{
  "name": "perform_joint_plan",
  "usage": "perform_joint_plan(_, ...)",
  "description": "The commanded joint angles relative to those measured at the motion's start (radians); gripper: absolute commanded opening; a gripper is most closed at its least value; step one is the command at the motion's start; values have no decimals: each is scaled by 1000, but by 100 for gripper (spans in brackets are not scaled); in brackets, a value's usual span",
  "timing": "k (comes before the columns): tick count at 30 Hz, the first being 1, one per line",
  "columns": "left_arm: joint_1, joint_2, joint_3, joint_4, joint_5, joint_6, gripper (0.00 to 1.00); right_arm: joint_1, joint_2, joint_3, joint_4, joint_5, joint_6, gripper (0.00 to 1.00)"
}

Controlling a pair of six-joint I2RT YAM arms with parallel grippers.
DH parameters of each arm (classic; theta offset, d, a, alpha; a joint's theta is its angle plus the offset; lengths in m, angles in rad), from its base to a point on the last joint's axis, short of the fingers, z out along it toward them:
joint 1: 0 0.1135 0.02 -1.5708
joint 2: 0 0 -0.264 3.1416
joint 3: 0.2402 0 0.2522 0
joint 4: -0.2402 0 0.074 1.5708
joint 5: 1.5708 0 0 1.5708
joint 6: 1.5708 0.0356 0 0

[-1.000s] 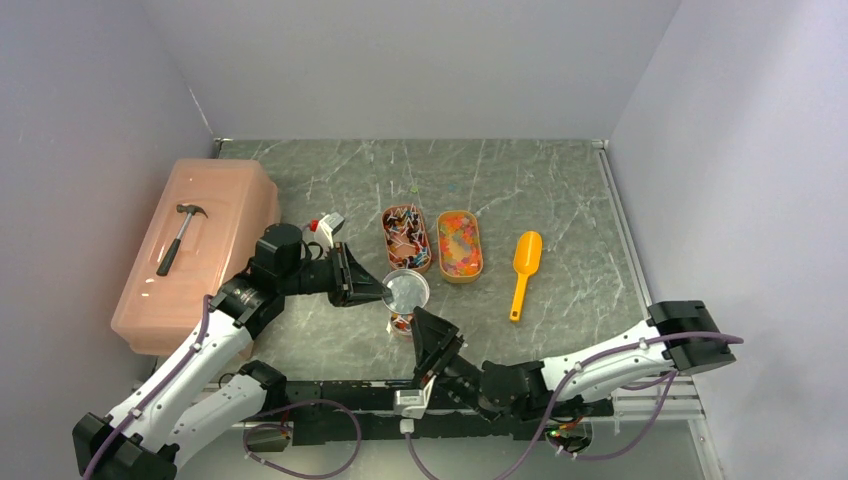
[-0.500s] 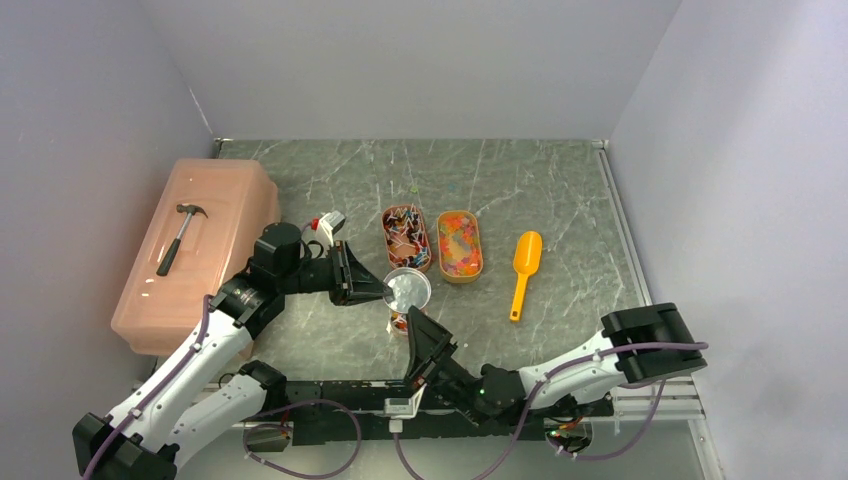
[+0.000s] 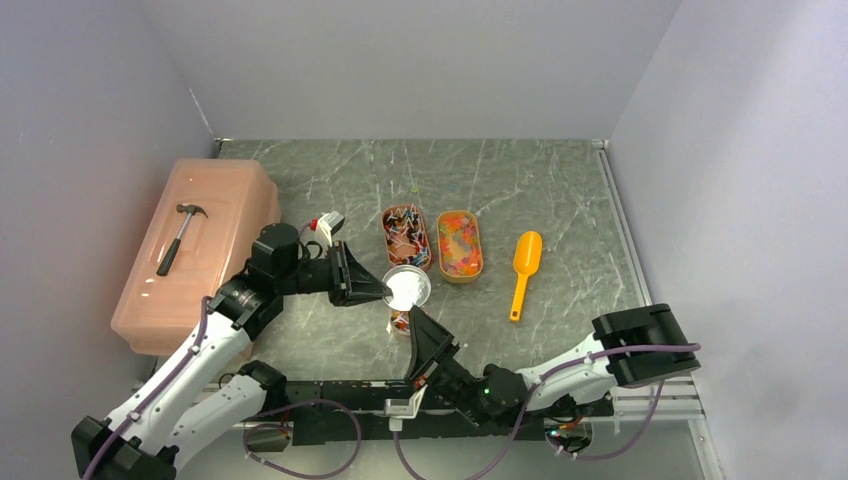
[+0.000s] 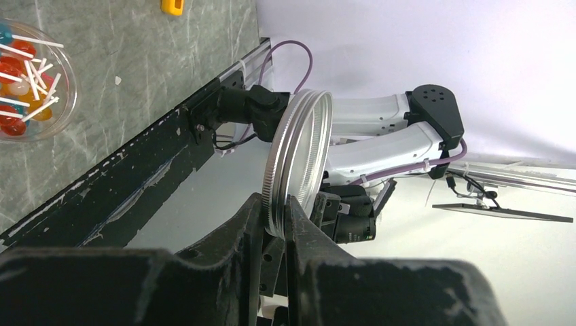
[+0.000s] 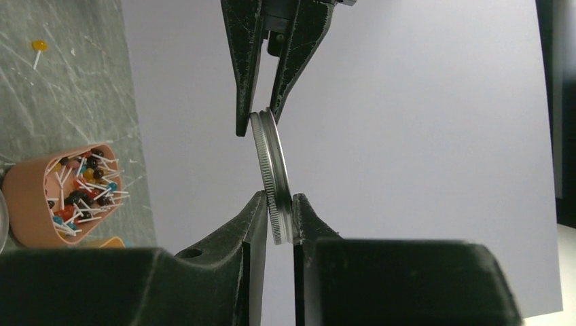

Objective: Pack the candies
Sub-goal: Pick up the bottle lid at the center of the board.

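Note:
The candies fill two oval orange trays: lollipops on white sticks in the left tray [image 3: 406, 237], glossy ones in the right tray [image 3: 460, 244]. More lie in a small clear jar [image 3: 400, 322] and show in the left wrist view [image 4: 24, 78]. My left gripper [image 3: 385, 290] is shut on the left rim of a round metal lid [image 3: 408, 288], held roughly flat above the jar. My right gripper [image 3: 413, 318] reaches up from the near side and grips the lid's near rim. In the right wrist view the lid [image 5: 272, 173] sits between my right gripper [image 5: 277, 204] and the left one's fingers [image 5: 244, 81].
A yellow-orange scoop [image 3: 522, 270] lies right of the trays. A pink lidded box [image 3: 200, 250] with a hammer [image 3: 180, 237] on it stands at the left. A loose candy [image 5: 39, 45] lies on the table. The left tray also shows in the right wrist view [image 5: 27, 217].
My right arm has turned its gripper and closed it on the near rim of the lid. My left gripper has kept hold of the lid, hardly moving.

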Motion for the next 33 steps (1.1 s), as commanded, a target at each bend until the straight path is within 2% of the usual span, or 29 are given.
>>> perform_joint_plan(1,3,-17,-5,24,14,3,3,-2,5,4,95,-2,-6,15)
perform_joint_plan(10,3,-21,-3,19,14,8,6,-3,10,4,79,6,3,3)
perform_joint_plan(13,3,-29,-5,33,6,10,15,-3,6,4,66,15,12,0)
perform_joint_plan(16,3,-54,-17,60,-14,3,28,-3,-7,4,37,28,34,0)
perform_joint_plan(22,3,-70,15,4,-72,62,48,-2,-56,20,-97,57,150,0)
perform_joint_plan(24,2,-74,41,-41,-102,96,55,-2,-82,29,-159,61,211,0)
perform_joint_plan(27,4,-83,102,-154,-177,191,57,-3,-158,59,-325,63,362,0)
perform_joint_plan(33,4,-98,220,-363,-366,355,57,-65,-315,189,-846,10,793,0)
